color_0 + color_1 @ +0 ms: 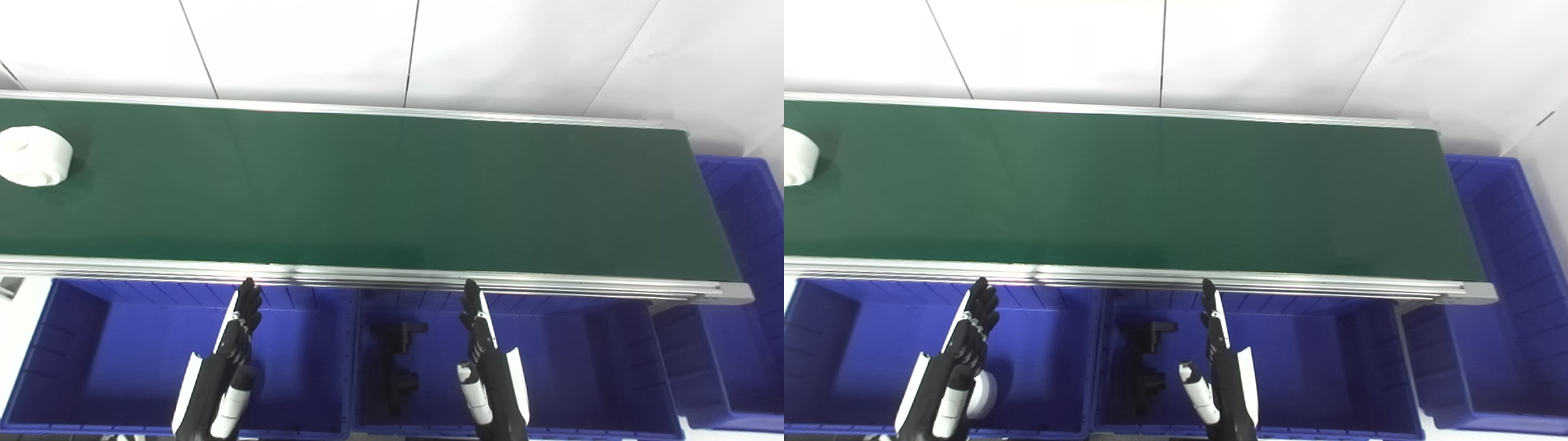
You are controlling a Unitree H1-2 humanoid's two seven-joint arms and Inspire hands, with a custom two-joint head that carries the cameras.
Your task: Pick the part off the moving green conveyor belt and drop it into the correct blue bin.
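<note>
A green conveyor belt [380,190] runs across the scene from left to right, framed by silver aluminium rails, with a white tiled wall behind it. At the far left end of the belt sits the part [33,155], a white, squat, round piece with a hollow in its top face; in the right eye view it is cut off by the picture's left edge. It lies near the far rail, well apart from both hands. Below the near rail stand two blue bins side by side. The left blue bin [73,343] lies under the left hand [236,349], and the right eye view shows a white round piece [983,395] on its floor, partly hidden behind that hand. The middle blue bin [569,361] holds a black angular part [395,361] lying on its floor towards its left side. A third blue bin [744,245] stands at the right end of the belt, turned lengthwise away from the camera. Both hands hover above the bins, just short of the near rail, with fingers stretched forward and held close together, and thumbs set off to the inner side. The right hand [487,355] hangs over the middle bin, just right of the black part. Neither hand holds or touches anything.
</note>
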